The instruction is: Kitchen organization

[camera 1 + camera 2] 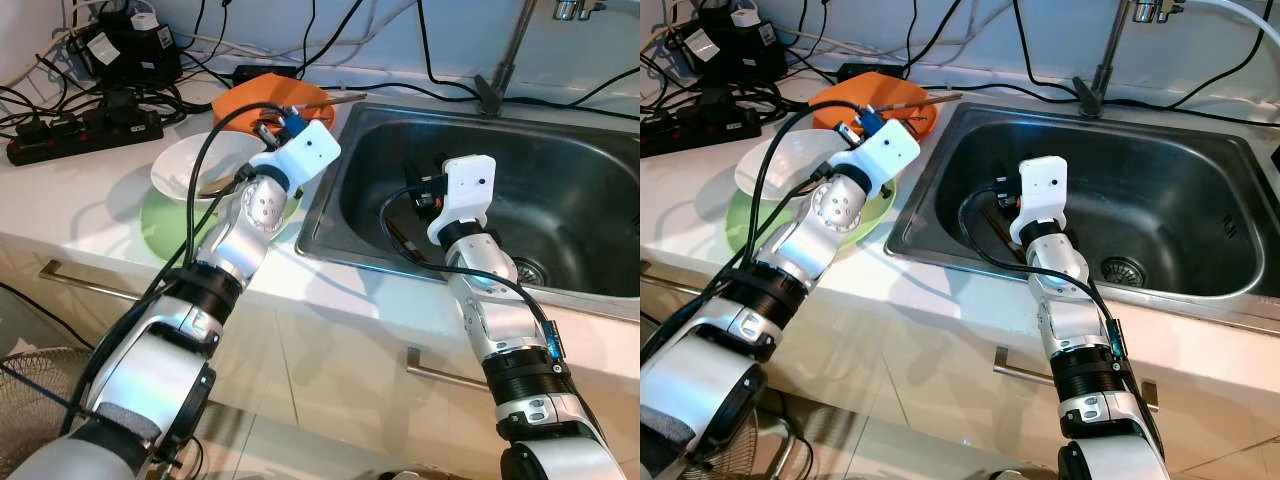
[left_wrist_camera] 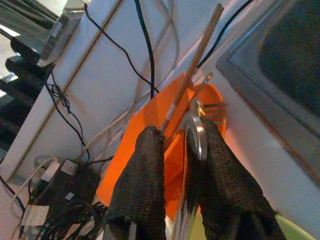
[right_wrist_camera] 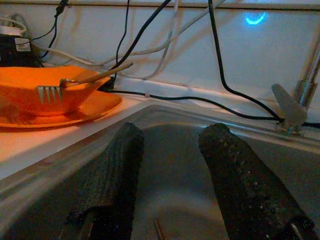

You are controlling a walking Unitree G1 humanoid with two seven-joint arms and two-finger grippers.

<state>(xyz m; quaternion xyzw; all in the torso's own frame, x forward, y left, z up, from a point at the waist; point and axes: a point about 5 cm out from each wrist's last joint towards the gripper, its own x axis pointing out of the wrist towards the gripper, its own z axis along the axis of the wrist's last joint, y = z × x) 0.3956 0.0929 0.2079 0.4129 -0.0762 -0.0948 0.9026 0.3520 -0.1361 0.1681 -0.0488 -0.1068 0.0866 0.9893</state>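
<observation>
Left gripper (image 2: 175,165), fingers clamped on a metal utensil (image 2: 196,142), above the orange bowl (image 2: 150,150) holding a fork (image 3: 50,92) and wooden chopstick (image 2: 197,55). Release should come low, inside the rim. Right gripper (image 3: 167,175), fingers apart and empty, above the sink (image 1: 560,200). Cables (image 1: 90,110) crowd the counter behind; sink edge close alongside.

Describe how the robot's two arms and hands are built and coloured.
Both arms are jointed silver metal with black bands. Each wrist ends in a white boxy housing, with black cables looping from it. The left hand and right hand each have two long black fingers with a rough woven texture.
</observation>
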